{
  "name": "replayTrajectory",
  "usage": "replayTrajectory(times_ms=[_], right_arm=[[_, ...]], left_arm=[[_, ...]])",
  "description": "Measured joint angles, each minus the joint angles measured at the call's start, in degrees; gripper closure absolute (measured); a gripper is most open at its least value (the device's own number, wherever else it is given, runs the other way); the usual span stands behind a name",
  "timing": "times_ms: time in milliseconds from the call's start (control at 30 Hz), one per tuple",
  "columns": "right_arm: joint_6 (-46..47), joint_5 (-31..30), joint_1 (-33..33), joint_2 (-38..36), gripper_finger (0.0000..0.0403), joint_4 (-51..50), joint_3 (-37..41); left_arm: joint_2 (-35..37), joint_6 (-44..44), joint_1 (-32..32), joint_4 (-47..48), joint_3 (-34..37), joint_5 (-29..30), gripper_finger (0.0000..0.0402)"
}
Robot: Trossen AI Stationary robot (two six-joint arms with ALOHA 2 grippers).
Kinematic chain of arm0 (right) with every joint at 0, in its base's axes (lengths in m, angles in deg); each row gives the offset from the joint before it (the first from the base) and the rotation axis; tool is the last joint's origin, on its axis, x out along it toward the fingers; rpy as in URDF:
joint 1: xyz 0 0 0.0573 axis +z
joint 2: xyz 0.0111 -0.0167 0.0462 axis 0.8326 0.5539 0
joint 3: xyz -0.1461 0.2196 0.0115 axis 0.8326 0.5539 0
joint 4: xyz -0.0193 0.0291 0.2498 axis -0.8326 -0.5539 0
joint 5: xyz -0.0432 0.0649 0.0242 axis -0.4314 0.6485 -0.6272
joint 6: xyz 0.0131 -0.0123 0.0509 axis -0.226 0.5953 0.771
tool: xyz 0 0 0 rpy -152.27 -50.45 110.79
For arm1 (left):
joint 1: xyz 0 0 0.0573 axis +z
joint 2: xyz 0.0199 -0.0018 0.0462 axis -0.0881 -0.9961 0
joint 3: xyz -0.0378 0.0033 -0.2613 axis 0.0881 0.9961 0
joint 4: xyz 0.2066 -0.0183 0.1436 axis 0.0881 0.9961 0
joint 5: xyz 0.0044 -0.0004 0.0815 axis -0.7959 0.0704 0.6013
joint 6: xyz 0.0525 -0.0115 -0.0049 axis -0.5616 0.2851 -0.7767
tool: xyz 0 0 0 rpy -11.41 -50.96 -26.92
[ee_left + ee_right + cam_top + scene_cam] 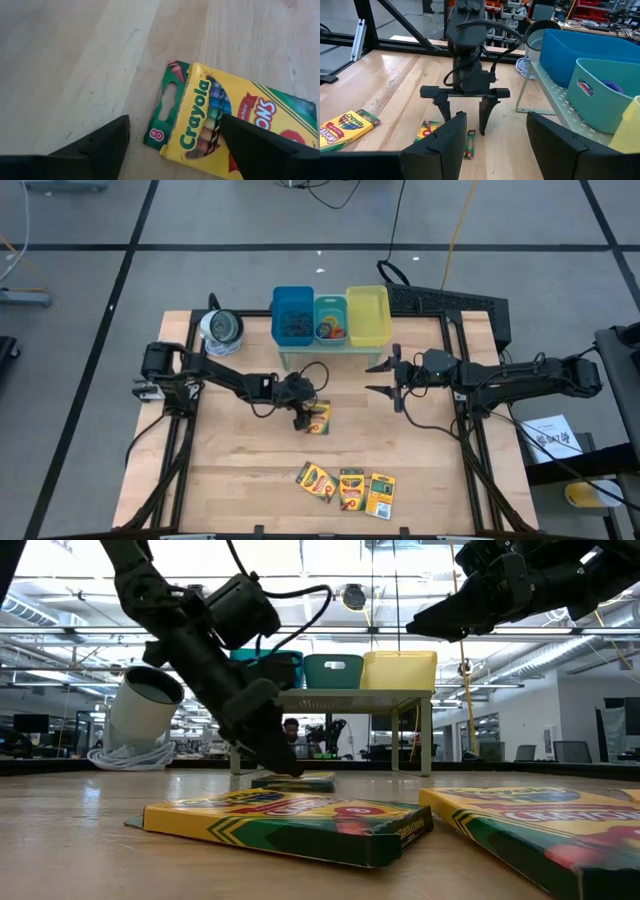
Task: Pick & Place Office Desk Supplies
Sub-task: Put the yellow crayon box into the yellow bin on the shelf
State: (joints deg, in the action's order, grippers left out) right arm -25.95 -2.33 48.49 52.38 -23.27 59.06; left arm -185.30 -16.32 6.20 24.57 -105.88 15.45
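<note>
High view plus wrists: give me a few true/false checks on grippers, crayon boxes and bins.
1. The left gripper is open over a crayon box. True.
2. The right gripper holds a crayon box. False: it is open, empty and raised off the table.
3. Three crayon boxes lie together near the table's front edge. True.
4. The yellow bin sits between the blue bin and teal bin. False: the teal one is in the middle.
</note>
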Motion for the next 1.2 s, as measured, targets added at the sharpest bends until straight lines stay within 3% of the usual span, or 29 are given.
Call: replayTrajectory(times_ms=[133,267,800,1200], right_arm=[[0.0,0.0,0.0,0.0,0.0206,0.0,0.0],[0.0,0.0,0.0,0.0,0.0206,0.1,0.0],[0.0,0.0,0.0,0.0,0.0206,0.0,0.0],[0.0,0.0,0.0,0.0,0.0206,0.0,0.0]], left_arm=[[-2.3,1.4,0.3,1.1,-0.1,-2.1,0.0074],[-2.7,3.2,0.4,1.6,-0.2,-3.9,0.0108],[-2.9,-1.5,0.8,0.3,0.0,-5.4,0.0385],[-0.3,-3.9,0.5,1.0,-0.1,-2.3,0.0400]])
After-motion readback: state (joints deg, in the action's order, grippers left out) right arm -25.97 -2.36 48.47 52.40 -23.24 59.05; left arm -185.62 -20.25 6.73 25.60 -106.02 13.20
